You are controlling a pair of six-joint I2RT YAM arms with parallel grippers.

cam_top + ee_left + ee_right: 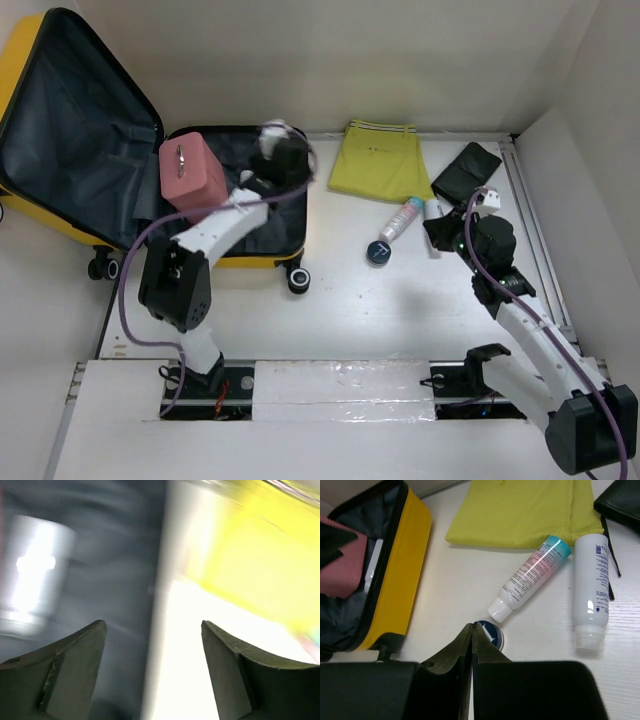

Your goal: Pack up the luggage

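Note:
The luggage [250, 262] is a yellow suitcase lying open at the left, its lid leaning back and its grey lining showing. A pink pouch [190, 175] sits in its base. My left gripper [275, 140] hovers over the base's far right corner. In the blurred left wrist view it [152, 625] is open and empty, above the line between grey lining and white table. My right gripper [438, 232] is shut and empty. In its wrist view its tips [471, 626] are just above a round blue tin [491, 633]. The suitcase's yellow wall [402, 575] shows at the left there.
On the table right of the suitcase lie a folded yellow garment [380, 160], a pink-and-teal tube [400, 220], the blue tin [379, 252], a white bottle [590, 590] and a black pouch [465, 172]. A blurred white object [30, 575] lies on the lining. Walls enclose the table.

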